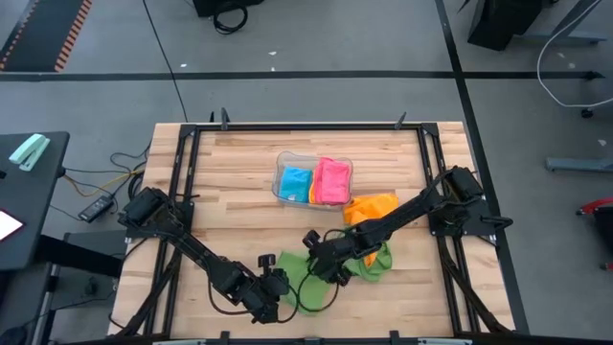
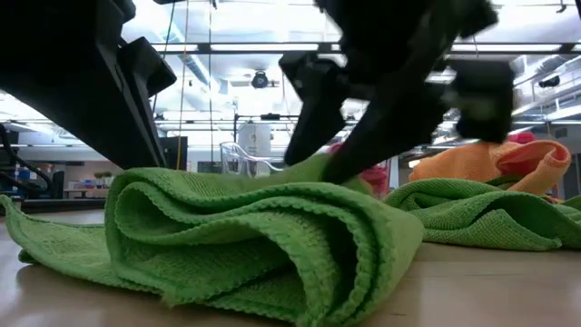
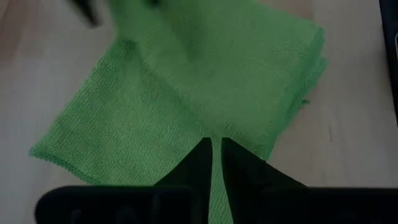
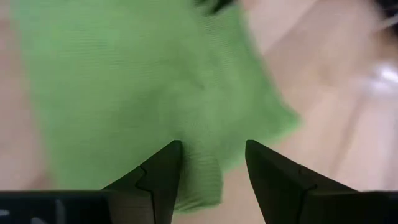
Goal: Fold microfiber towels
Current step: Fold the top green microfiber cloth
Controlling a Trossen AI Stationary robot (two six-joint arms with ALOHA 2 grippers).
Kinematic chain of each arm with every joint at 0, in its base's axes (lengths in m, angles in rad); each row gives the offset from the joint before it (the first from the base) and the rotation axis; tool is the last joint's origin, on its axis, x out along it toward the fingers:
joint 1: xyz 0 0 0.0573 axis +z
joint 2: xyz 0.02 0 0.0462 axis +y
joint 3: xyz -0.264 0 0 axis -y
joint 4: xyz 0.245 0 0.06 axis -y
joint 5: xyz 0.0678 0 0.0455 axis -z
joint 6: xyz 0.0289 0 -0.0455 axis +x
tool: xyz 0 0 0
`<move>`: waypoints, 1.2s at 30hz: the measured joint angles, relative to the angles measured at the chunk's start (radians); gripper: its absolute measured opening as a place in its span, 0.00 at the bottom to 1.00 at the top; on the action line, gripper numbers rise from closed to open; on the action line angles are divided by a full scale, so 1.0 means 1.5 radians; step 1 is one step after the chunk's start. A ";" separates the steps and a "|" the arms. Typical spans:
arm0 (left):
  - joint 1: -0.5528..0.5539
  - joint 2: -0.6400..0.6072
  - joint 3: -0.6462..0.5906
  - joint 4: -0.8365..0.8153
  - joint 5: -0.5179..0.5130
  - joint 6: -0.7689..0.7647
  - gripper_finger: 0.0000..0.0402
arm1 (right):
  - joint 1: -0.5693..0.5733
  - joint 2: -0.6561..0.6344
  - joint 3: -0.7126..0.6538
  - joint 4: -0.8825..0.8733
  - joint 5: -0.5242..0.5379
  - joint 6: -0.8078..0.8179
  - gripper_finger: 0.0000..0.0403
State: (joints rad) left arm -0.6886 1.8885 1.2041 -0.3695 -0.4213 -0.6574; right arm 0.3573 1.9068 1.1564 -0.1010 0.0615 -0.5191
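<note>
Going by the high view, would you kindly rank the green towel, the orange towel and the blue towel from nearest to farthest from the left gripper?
From the left gripper, at the table's near edge:
1. Green towel: right at the fingertips.
2. Orange towel: farther back and to the right, beside the tray.
3. Blue towel: in the clear tray, toward the far edge, about as far away as the orange towel.

Clear tray (image 1: 287,156) and orange towel (image 1: 372,205) block mid-table.

Under the right gripper (image 2: 363,136), blurred in the low view, the green towel (image 2: 263,227) hides most of the tray (image 2: 238,156) behind it.
</note>
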 joint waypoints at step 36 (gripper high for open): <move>-0.023 -0.016 0.000 0.027 0.017 0.011 0.11 | -0.009 -0.098 -0.039 0.043 -0.127 0.076 0.47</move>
State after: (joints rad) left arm -0.7225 1.8645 1.2041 -0.3296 -0.3953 -0.6404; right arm 0.3442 1.7604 1.0983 -0.0369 -0.1295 -0.4050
